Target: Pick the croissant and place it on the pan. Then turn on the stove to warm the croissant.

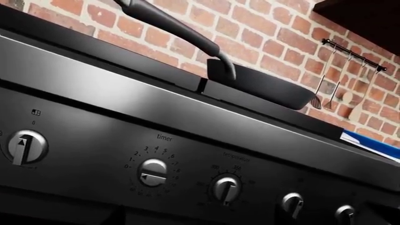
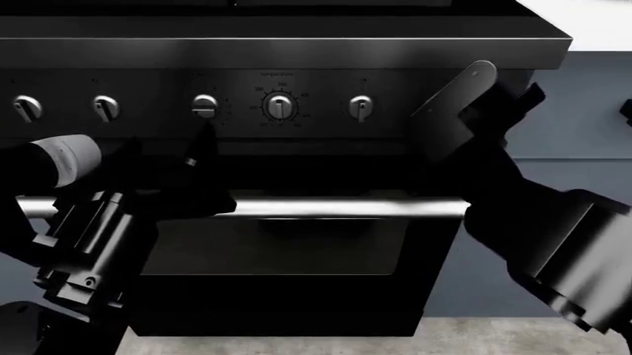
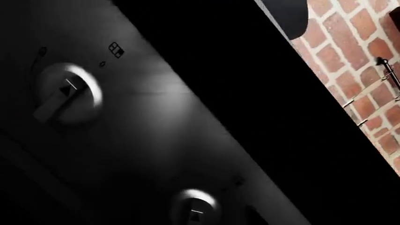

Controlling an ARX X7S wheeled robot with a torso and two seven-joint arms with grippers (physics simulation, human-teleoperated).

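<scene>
The stove point(image 2: 296, 74) fills the head view, with a row of silver knobs and a steel bar handle point(image 2: 336, 208). The pan point(image 1: 269, 86) sits on the cooktop, its long black handle point(image 1: 168, 23) pointing out over the front edge. The croissant is out of view. My left gripper point(image 2: 200, 144) is a dark shape just below the timer knob point(image 2: 204, 106), which also shows in the left wrist view point(image 1: 153, 172); its fingers do not show clearly. My right gripper point(image 2: 493, 100) is raised at the panel's right end, close to two knobs point(image 3: 65, 93); its fingers are hidden.
A blue plate's edge point(image 1: 375, 143) lies on the counter right of the stove. Utensils hang from a rail point(image 1: 353, 54) on the brick wall. A temperature knob point(image 2: 280, 107) sits right of the timer knob. Grey-blue cabinets point(image 2: 582, 126) stand right of the stove.
</scene>
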